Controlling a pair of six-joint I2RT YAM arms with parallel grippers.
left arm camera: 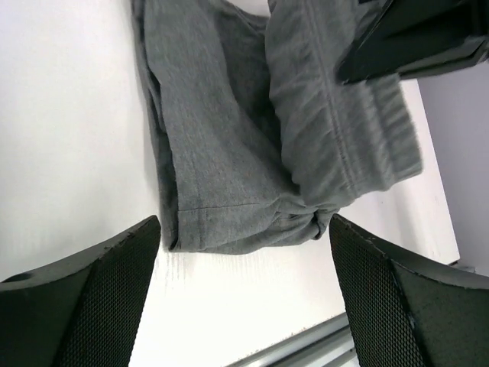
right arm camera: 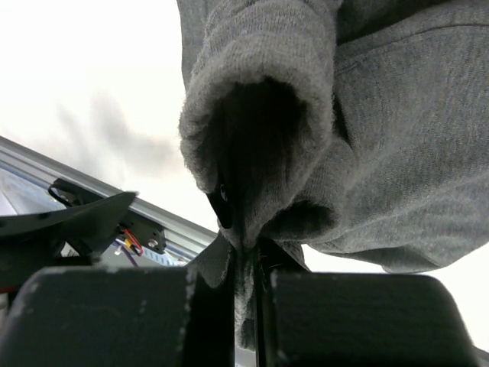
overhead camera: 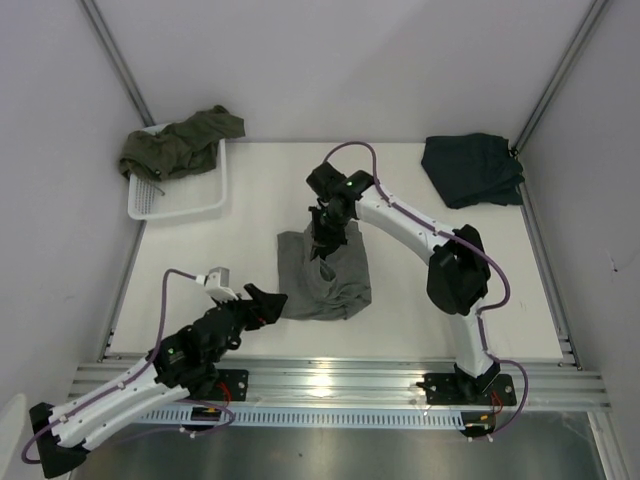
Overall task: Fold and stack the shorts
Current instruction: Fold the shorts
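Top external view: the grey shorts (overhead camera: 325,275) lie partly folded on the counter (overhead camera: 522,268). The right gripper (overhead camera: 322,240) is squeezed tight on a bunch of the grey cloth. It holds that bit up a little, and the rest spreads out under it. In the right wrist view the cloth is pinched between the two fingers (right arm camera: 114,321) and curls over them like a soft hood.

The left gripper (overhead camera: 268,303) is wide open and has nothing in it. In the left wrist view the stitched hem (left arm camera: 221,208) of the grey shorts lies just in front of it, between the two open tips. I cannot tell if it touches them.

The olive shorts (overhead camera: 180,145) sit in the white basket (overhead camera: 185,205), far ahead of the left gripper. The navy shorts (overhead camera: 472,168) lie well off to the right of the right gripper.

I think these shorts are light, soft and floppy. They will not keep a shape by themselves, and they may slide on the smooth counter. The hem and the bunchy waistband (left arm camera: 344,130) look thicker, so they should be good spots to pinch. The left gripper would do best to go low at the hem corner and catch all the layers at once.
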